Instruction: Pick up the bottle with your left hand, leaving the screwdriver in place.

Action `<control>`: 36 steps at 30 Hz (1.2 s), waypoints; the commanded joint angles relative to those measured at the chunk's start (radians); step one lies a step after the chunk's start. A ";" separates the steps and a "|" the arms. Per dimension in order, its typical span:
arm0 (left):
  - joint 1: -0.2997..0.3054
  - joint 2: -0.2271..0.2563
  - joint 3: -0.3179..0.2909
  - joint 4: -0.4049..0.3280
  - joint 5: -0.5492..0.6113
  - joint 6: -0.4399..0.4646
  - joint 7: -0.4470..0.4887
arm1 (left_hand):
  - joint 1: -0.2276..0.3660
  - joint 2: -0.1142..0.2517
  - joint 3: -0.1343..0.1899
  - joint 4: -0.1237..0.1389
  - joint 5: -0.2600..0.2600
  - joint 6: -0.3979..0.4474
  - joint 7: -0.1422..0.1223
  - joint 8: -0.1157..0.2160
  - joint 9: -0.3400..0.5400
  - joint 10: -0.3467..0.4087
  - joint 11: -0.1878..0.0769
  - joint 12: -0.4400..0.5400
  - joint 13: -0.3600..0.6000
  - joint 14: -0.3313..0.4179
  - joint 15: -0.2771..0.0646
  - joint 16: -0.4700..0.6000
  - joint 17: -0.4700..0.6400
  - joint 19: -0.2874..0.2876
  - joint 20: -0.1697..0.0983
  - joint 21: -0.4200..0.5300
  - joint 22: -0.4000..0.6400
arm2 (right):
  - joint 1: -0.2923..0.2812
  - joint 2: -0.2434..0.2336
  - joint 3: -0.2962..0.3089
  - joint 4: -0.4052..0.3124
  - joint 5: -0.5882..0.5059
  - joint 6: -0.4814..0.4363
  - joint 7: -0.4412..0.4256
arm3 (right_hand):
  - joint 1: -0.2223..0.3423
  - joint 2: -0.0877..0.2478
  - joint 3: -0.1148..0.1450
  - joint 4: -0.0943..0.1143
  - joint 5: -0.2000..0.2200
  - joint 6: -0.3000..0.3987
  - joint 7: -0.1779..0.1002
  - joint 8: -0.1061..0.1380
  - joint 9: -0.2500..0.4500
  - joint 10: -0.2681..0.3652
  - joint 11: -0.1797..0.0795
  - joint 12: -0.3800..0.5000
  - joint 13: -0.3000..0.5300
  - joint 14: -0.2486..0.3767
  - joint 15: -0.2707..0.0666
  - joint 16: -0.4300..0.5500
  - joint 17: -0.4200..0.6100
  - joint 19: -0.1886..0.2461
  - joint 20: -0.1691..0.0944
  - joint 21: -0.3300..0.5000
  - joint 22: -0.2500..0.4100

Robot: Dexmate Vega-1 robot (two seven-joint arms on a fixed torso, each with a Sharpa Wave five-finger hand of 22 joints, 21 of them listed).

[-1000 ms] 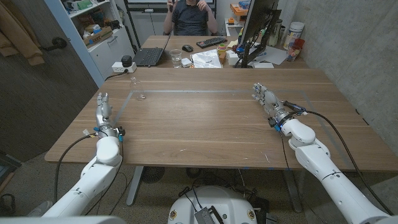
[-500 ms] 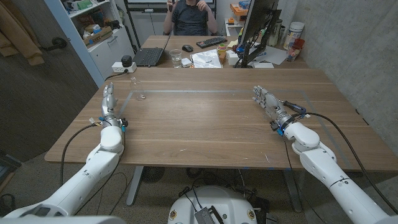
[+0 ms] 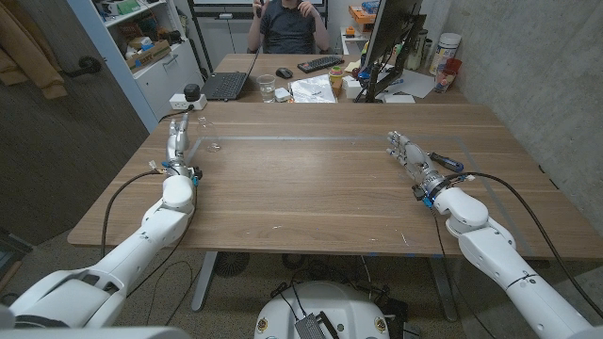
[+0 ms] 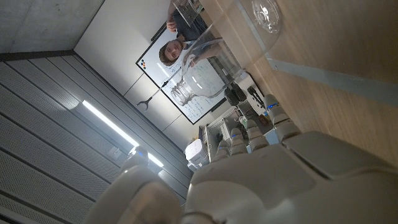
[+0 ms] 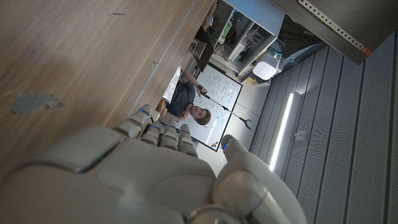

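**Left hand near the bottle**

The clear bottle point(image 3: 203, 125) is seen upper left of the head view, on the table point(image 3: 311, 188), just right of the left hand point(image 3: 175, 143), whose fingers are extended and empty. At right, the right hand point(image 3: 405, 153) is released beside the screwdriver point(image 3: 445, 160).

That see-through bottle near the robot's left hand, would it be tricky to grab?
Probably light: the bottle looks clear and empty. Its smooth, rounded wall may slip, or tip over, if the left hand nudges it before closing. Whether it is glass or plastic I cannot tell.
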 commanded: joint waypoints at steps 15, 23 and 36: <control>-0.383 -0.125 0.220 0.589 0.051 -0.090 -0.148 | 0.140 0.013 -0.061 -0.095 0.066 -0.116 -0.042 0.025 0.005 -0.013 0.004 -0.002 0.006 0.050 0.020 0.008 0.003 0.146 0.000 0.013 0.004 | 0.031 -0.002 -0.001 0.030 -0.002 0.009 -0.012 | -0.005 0.043 -0.002 -0.001 0.009 0.015 -0.001 0.005 0.004 0.005 0.004 0.006 0.006 0.006 0.006 0.003 0.004 0.005 -0.001 0.005 0.003; -0.458 -0.130 0.314 0.638 0.068 0.010 -0.159 | 0.289 0.016 -0.087 -0.157 0.114 -0.111 -0.006 0.031 0.007 0.029 0.009 0.013 0.007 0.125 0.029 0.011 0.002 0.303 0.001 0.033 0.000 | 0.028 -0.001 0.008 0.033 0.002 0.007 -0.017 | -0.005 0.042 -0.003 -0.001 0.010 0.018 -0.002 0.006 0.004 0.005 0.006 0.006 0.006 0.007 0.007 0.002 0.004 0.004 0.001 0.005 0.003; -0.485 -0.145 0.399 0.641 0.066 0.039 -0.030 | 0.798 0.210 -0.016 -0.164 0.065 0.073 0.053 0.054 0.008 0.231 -0.002 0.048 0.012 0.410 -0.064 0.045 0.006 0.593 -0.146 0.072 0.005 | 0.034 -0.003 0.011 0.043 0.000 0.011 -0.014 | -0.006 0.041 -0.005 0.000 0.010 0.023 -0.003 0.006 0.004 0.007 0.004 0.006 0.006 0.008 0.008 0.003 0.005 0.002 0.002 0.004 0.003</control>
